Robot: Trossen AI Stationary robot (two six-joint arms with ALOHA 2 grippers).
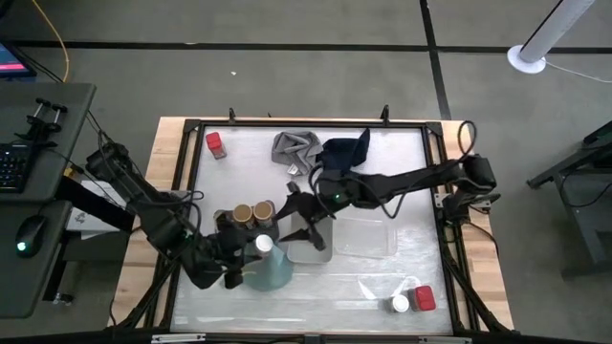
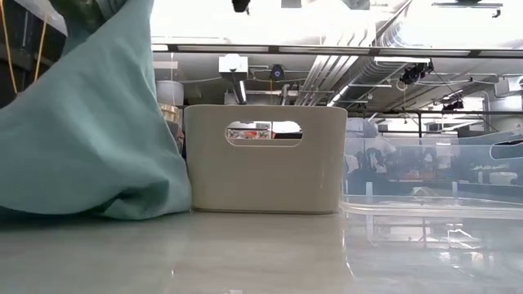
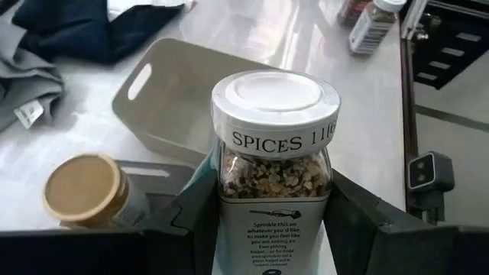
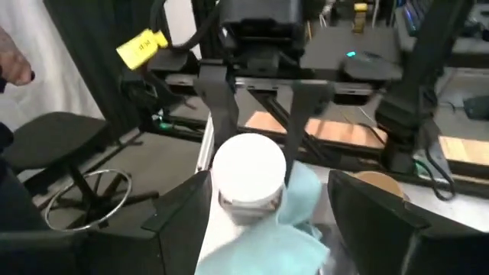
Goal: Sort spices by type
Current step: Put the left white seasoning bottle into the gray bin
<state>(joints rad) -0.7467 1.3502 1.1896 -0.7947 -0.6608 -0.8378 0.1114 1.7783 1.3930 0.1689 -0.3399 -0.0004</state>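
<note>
Left wrist view: white-topped jar [image 3: 273, 145] between left claw [image 3: 271, 229] fingers

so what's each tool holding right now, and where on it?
The left tool grips the white-topped spice jar by the sides of its body, below the lid. The right tool stands open around the same jar, not visibly clamped on it.
</note>
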